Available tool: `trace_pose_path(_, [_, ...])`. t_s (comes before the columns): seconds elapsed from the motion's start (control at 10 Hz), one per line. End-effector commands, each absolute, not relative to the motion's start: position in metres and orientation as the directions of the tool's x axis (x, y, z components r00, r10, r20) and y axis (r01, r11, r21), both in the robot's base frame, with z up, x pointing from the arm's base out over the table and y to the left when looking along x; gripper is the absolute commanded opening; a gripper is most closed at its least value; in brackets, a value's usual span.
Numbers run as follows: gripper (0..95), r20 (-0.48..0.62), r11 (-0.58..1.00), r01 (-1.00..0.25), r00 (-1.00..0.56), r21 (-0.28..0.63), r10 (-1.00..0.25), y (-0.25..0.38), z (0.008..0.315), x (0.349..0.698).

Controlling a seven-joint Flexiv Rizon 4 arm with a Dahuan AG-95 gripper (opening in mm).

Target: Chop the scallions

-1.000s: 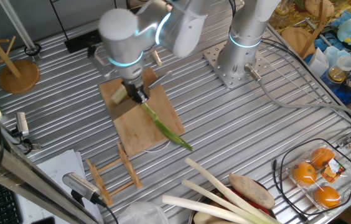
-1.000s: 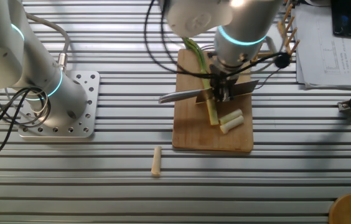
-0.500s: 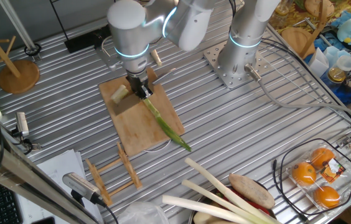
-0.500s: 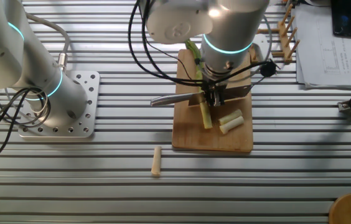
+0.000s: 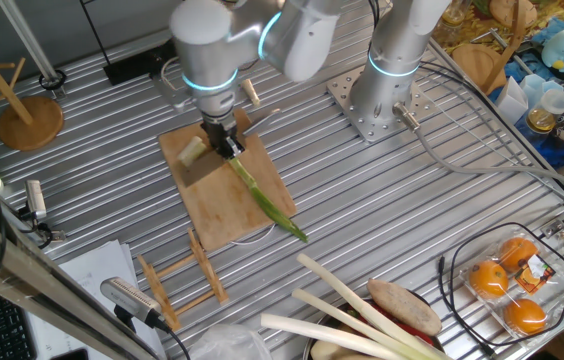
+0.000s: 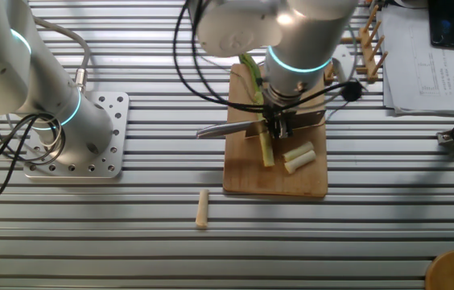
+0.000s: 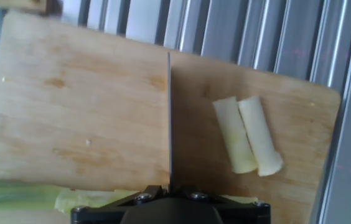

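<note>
On the wooden cutting board [image 6: 275, 173], the scallion stalk [image 6: 260, 113] runs from the far edge toward the middle. The claw [image 6: 279, 126] is clenched around a knife [image 6: 231, 128], blade across the stalk. Two cut pieces [image 7: 248, 134] lie touching near the board's right edge.

You have one long scallion stalk [image 5: 262, 200] lying flat and slanted across the wooden board, its pale whitish-green end [image 6: 266, 151] near the board's middle and its dark green leaf tip [image 5: 295, 233] reaching past the board's edge. Two short pale cut pieces [image 7: 248, 135] lie side by side, touching, just beside the stalk's pale end.
</note>
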State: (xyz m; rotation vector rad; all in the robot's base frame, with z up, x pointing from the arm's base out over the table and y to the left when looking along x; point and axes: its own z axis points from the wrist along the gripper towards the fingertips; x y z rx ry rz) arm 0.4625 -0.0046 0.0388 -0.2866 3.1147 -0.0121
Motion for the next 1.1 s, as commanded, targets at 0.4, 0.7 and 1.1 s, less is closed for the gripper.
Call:
trace_pose_path(0.4, [0.0, -0.022, 0.984, -0.178, -0.984, 0.003, -0.177, 0.001, 0.04, 0.494])
trace_pose_path(0.7, [0.0, -0.002, 0.986, -0.167, -0.986, 0.008, -0.167, 0.003, 0.043, 0.502])
trace_pose_path(1.1, [0.0, 0.017, 0.987, -0.159, -0.987, 0.013, -0.16, 0.001, 0.04, 0.496])
